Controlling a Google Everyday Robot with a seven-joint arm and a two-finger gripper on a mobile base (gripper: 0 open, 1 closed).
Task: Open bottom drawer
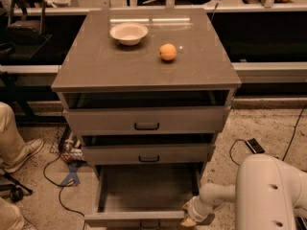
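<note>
Cabinet: I see a grey-brown cabinet (96, 71) in the middle of the frame, with three drawers one under the other.

Bottom drawer: the bottom drawer (120, 218) is at the lower centre of the frame. It is pulled far out toward the camera. Its slim front panel lies almost at the lower edge, and I look down into the wide, shallow box behind it. Its dark handle is partly cut by the lower edge.

Gripper: the gripper (190, 219) is low in the frame, right of centre, at the right end of the bottom drawer's front panel. I cannot tell how far it is open, or if it has hold of anything. I also cannot tell if it touches the panel or is only just beside it.

Arm: the white arm (268, 190) fills the lower right corner and reaches left toward the drawer.

Top drawer: the top drawer (105, 121) stands a little out, with a dark gap above its front.

Middle drawer: the middle drawer (110, 155) also stands a little out.

Cabinet top: a white bowl (128, 33) is at the back, and an orange (168, 52) is to its right and nearer to me. They are apart.

Floor, left: a person's shoe (21, 153) and some cables (55, 176).

Floor, right: a small dark flat object (254, 145) with a cable; I cannot say what it is.
</note>
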